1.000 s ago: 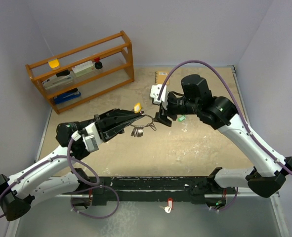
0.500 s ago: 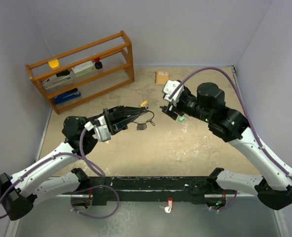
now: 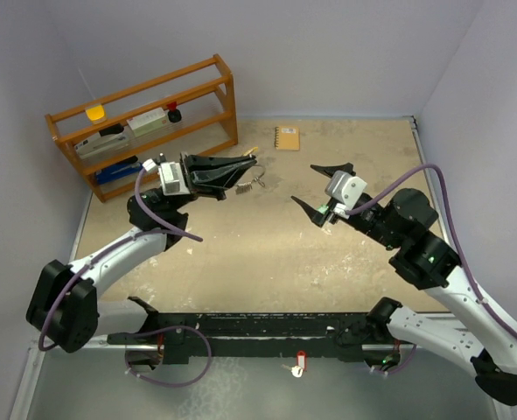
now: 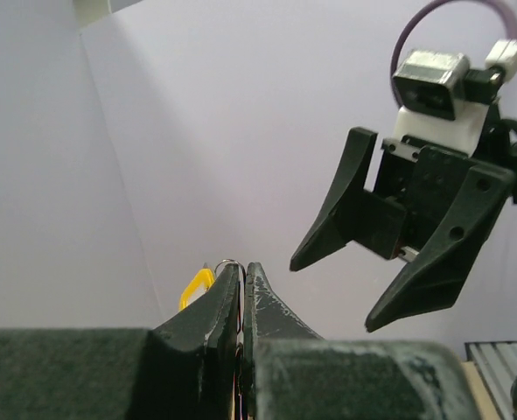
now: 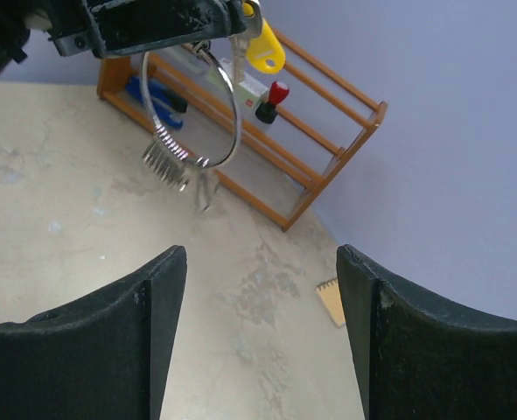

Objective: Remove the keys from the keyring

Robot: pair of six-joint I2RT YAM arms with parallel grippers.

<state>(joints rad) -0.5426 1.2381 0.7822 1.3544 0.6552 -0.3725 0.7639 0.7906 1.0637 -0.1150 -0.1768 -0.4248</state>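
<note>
My left gripper [image 3: 248,163] is shut on the keyring [image 3: 256,182], a thin silver wire loop, and holds it up in the air. In the right wrist view the loop [image 5: 232,114] hangs from the left gripper [image 5: 227,31], with a bundle of small silver loops [image 5: 165,163] at its bottom and a yellow-headed key [image 5: 265,51] at its top. The yellow head also shows beside my left gripper [image 4: 242,268] in the left wrist view [image 4: 195,289]. My right gripper [image 3: 311,186] is wide open and empty. A small green piece [image 3: 325,209] lies under it.
An orange wooden rack [image 3: 201,114] with small items stands at the back left. A tan spiral notebook [image 3: 286,137] lies near the back wall. A red-and-white tag [image 3: 300,362] hangs at the near rail. Purple cables loop over both arms.
My left gripper has sunk a little and swung back with the keyring. My right gripper has pulled away to the right and turned toward the ring, jaws wide.
</note>
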